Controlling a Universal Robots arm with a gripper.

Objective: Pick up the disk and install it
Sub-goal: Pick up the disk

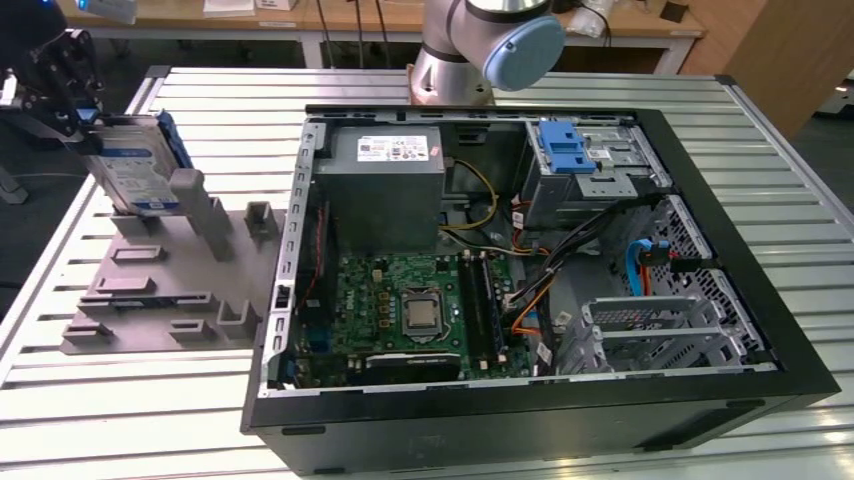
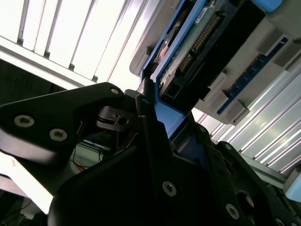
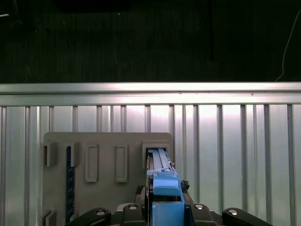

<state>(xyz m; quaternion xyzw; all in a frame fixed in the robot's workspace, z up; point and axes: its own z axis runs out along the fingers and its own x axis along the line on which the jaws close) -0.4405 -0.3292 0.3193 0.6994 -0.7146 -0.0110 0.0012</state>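
At the exterior view's far left the gripper (image 1: 80,115) is clamping the upper edge of the disk (image 1: 134,170), its jaws drawn narrow onto the blue carrier rather than the metal body, which I judge is keeping the pads off the label and the circuit side; in the second wrist view a thin black finger (image 2: 146,122) is pressing flat against that blue frame, with the drive's connector row showing just beyond it; the disk is standing on edge, slightly tilted, with its lower end at the slots of the grey parts rack (image 1: 147,300), and I cannot tell whether it is seated there or lifted just clear; the rack is lying on the slatted metal table (image 1: 134,400) and seems to be propping the drive upright so that a claw coming from above has an edge to take; in the first wrist view the carrier is lining up over one rectangular pocket of the rack; moving right, the open computer case (image 1: 534,425) is lying on its side with its panel off, so its inside is facing upward; within it the grey power supply (image 1: 387,175) is sitting beside the green motherboard (image 1: 400,305), and farther right a metal drive bay (image 1: 607,175) with a blue latch (image 1: 571,148) is sitting well apart from the disk; by my judgement the pickup is the step in hand and the install is not yet begun.
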